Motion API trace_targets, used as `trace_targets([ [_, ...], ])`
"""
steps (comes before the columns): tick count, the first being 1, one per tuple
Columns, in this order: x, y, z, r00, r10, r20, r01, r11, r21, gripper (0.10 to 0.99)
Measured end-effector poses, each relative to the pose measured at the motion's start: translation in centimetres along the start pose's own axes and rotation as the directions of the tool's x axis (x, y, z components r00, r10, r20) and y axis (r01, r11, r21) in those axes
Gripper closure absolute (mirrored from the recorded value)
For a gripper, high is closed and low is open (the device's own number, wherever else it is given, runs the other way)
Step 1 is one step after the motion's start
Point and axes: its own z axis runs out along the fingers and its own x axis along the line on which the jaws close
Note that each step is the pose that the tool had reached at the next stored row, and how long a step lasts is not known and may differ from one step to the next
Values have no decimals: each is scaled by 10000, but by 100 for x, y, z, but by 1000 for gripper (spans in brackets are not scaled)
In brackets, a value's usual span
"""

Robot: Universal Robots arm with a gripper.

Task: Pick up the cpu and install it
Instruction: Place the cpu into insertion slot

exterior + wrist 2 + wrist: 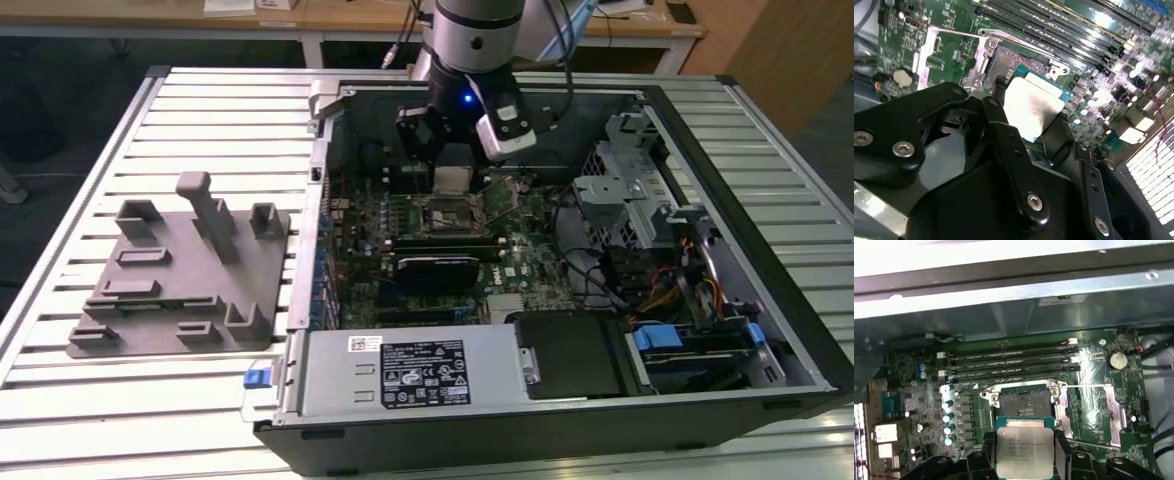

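My gripper hangs inside the open computer case, shut on the cpu, a small flat square chip with a silvery metal top. In both wrist views, black fingers press on two opposite edges of the cpu. The chip is held level a short way above the motherboard. The open socket lies just beyond the chip, its metal frame and lever raised, and its dark contact field shows bare. In the exterior view the socket sits right below the gripper.
A grey plastic holder block lies on the slatted table at the exterior view's left. Inside the case are memory slots, a drive cage, cables and a power supply. The case wall stands close behind the board.
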Motion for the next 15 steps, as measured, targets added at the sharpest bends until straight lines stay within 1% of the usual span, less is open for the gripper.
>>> trace_targets([
  [2, 0, 0, 2, 9994, 358, 21, -358, 9994, -4, 541],
  [4, 0, 0, 4, 9973, 727, 42, -727, 9974, -10, 541],
  [6, 0, -1, 7, 9941, 1086, 63, -1086, 9941, -16, 541],
  [8, 0, -1, 9, 9894, 1449, 84, -1449, 9894, -23, 541],
  [11, 0, -1, 12, 9802, 1977, 114, -1977, 9803, -35, 541],
  [15, 0, -1, 16, 9630, 2691, 154, -2691, 9631, -54, 541],
])
